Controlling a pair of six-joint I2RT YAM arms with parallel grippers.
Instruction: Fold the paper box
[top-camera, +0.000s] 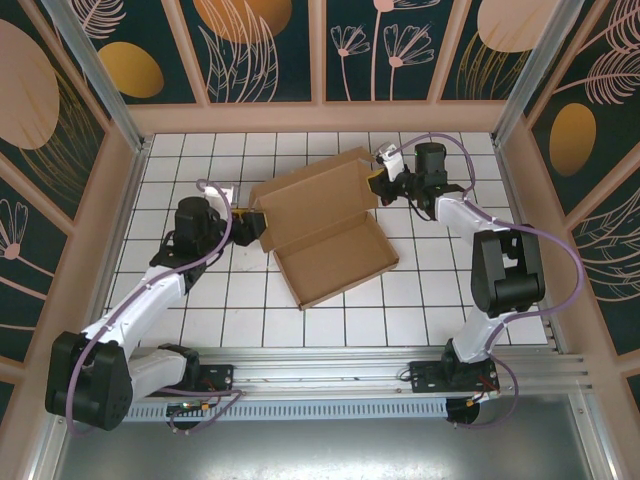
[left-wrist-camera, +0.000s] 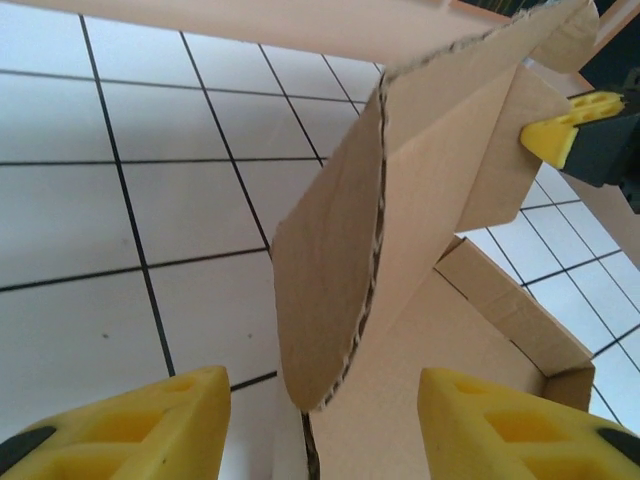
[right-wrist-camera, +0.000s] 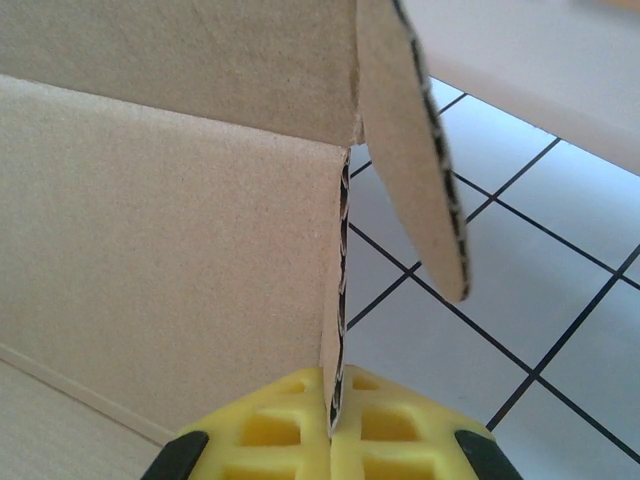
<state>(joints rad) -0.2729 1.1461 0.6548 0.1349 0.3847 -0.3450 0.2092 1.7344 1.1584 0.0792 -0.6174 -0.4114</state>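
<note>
The paper box (top-camera: 335, 262) lies in the middle of the tiled table, a brown cardboard tray with its lid panel (top-camera: 310, 195) raised behind it. My left gripper (top-camera: 247, 215) is at the lid's left end. It is open, and the tip of a rounded side flap (left-wrist-camera: 335, 280) hangs between its yellow fingers (left-wrist-camera: 150, 425) without being pinched. My right gripper (top-camera: 380, 186) is at the lid's right end, shut on the cardboard edge (right-wrist-camera: 338, 300) of the paper box. A rounded tab (right-wrist-camera: 410, 140) sticks out beside that edge.
White gridded table (top-camera: 450, 300) has free tiles on all sides of the box. Wooden-framed patterned walls (top-camera: 115, 200) close off the left, back and right. An aluminium rail (top-camera: 330, 365) with both arm bases runs along the near edge.
</note>
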